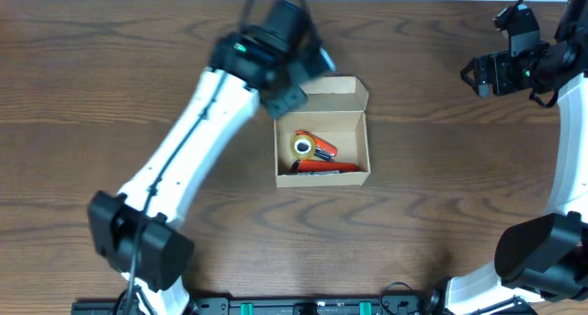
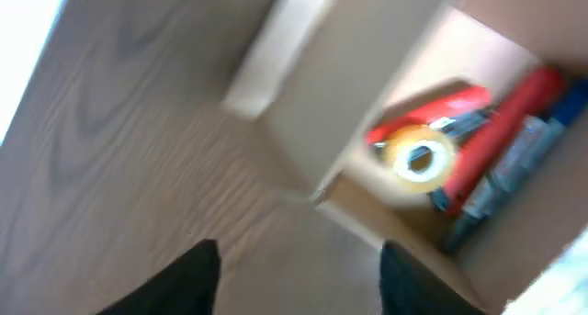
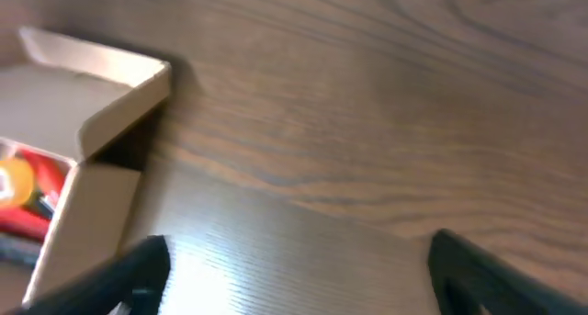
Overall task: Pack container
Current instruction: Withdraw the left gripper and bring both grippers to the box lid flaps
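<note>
On a dark wood-grain table point(image 1: 441, 214), the tan container point(image 1: 323, 178) sits mid-table, its long side parallel to the near edge and its flap open toward the far edge, holding a yellow tape roll point(image 1: 302, 146) and red markers point(image 1: 327, 167); my left gripper point(image 2: 299, 278) and right gripper point(image 3: 303, 278) both have fingers apart.

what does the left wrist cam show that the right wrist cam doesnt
Only left wrist: the left tool, open, and blue and grey markers inside the container.
Only right wrist: the right tool, open.
Both: the container, its flap up, a yellow tape roll and a red item inside it, and the wooden table.
</note>
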Robot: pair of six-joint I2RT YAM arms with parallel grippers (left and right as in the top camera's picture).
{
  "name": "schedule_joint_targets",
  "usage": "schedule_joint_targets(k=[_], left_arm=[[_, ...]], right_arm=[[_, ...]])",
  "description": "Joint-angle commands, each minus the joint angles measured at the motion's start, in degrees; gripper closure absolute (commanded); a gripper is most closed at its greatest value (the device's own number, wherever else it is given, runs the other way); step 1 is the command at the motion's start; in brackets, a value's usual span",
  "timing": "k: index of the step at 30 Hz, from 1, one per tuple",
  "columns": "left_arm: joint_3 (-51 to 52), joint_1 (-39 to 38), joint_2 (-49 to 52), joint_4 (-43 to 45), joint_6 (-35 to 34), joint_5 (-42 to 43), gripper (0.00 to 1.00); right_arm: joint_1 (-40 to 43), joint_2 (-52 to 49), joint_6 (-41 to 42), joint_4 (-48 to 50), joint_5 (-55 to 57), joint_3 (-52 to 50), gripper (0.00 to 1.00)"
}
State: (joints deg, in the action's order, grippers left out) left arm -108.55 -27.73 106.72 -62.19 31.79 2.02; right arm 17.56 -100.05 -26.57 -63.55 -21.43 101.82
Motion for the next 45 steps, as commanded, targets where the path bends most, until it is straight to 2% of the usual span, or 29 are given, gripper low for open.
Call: schedule_joint_targets(k=[1, 4, 10, 14, 20, 23, 26, 37, 45], left_arm=[[-1.46, 6.45, -2.89, -0.61, -10.05, 0.55, 0.56], [-1.42, 13.81, -4.42, -0.79, -11.74, 11.26, 0.77], [2.05, 27.5, -4.48, 0.02, -11.67, 33.09, 0.94], [9.29, 33.03, -4.46, 2.86, -9.01, 44.94, 0.94], [23.45, 34.47, -4.42, 10.23, -7.17, 54.9, 0.94], [29.27, 34.23, -4.28, 15.61, -8.28, 59.95, 0.94], [34.1, 34.07, -3.65, 21.42, -12.44, 61.75, 0.94], [38.36, 34.03, 2.32, 28.59, -14.19, 65.37, 0.94], [38.36, 34.01, 10.86, 35.67, -20.9, 71.52, 0.94]], right_arm=[[0.57, 0.55, 3.34, -0.09, -4.59, -0.33, 0.98], [0.57, 0.55, 4.94, -0.39, -6.6, -0.37, 0.98], [0.59, 0.28, 9.79, 4.48, -12.46, -4.7, 0.98], [0.63, 0.28, 17.25, 13.38, -15.21, -14.01, 0.98], [0.35, 0.28, 22.75, 21.46, -16.31, -26.34, 0.99], [0.35, 0.26, 23.52, 21.62, -16.11, -29.11, 0.99], [0.17, 0.28, 24.33, 21.92, -16.02, -31.21, 0.99], [-5.53, -0.42, 28.17, 27.12, -14.78, -34.67, 0.99], [-8.96, -4.74, 31.32, 30.08, -15.56, -34.67, 0.99]])
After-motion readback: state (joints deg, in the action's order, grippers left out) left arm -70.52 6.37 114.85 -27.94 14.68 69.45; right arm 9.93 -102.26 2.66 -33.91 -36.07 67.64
